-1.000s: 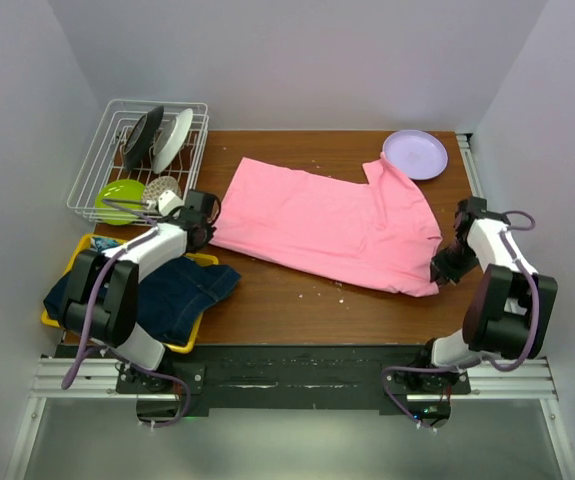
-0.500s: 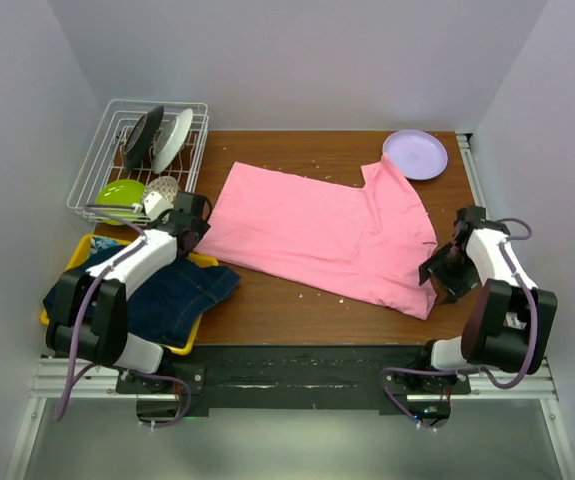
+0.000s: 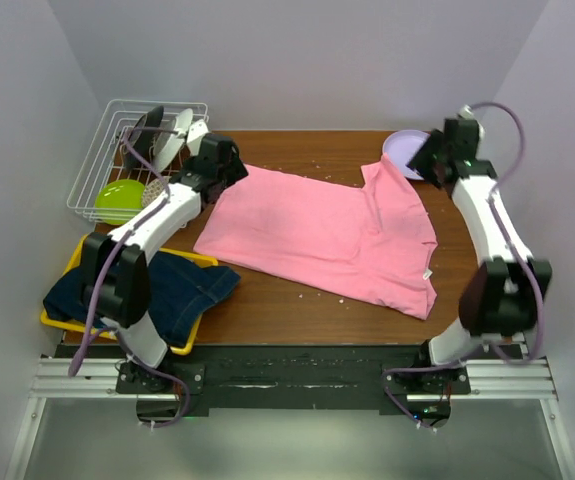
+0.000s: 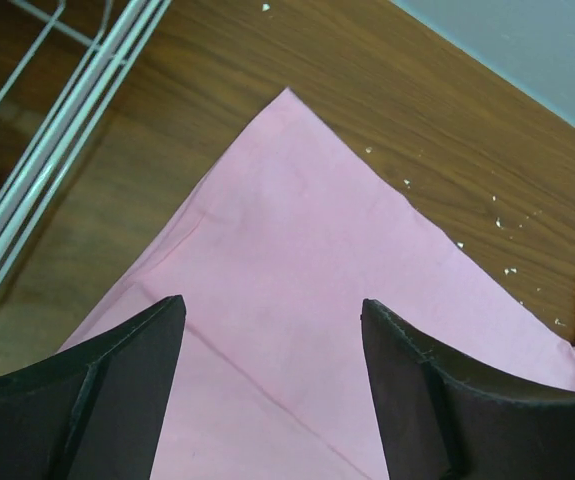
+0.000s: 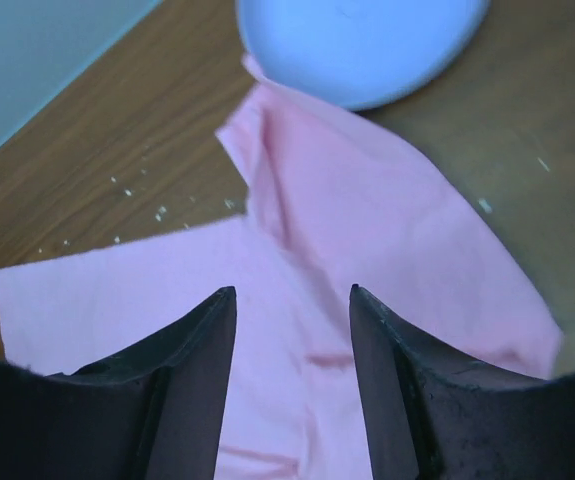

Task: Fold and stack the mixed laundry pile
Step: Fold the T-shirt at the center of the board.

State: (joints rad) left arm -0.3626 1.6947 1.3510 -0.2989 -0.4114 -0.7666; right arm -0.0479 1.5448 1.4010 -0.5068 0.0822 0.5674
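Pink T-shirt, small tag illegible.

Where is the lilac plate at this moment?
In the top view the lilac plate sits at the table's far right corner, touching the pink T-shirt's sleeve, just beyond the right gripper.

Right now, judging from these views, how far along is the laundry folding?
Done: the pink T-shirt lies spread flat, unfolded. In hand: nothing; left gripper and right gripper hover open over its far edge. Left: every fold, the denim in the yellow tray, and the stack.
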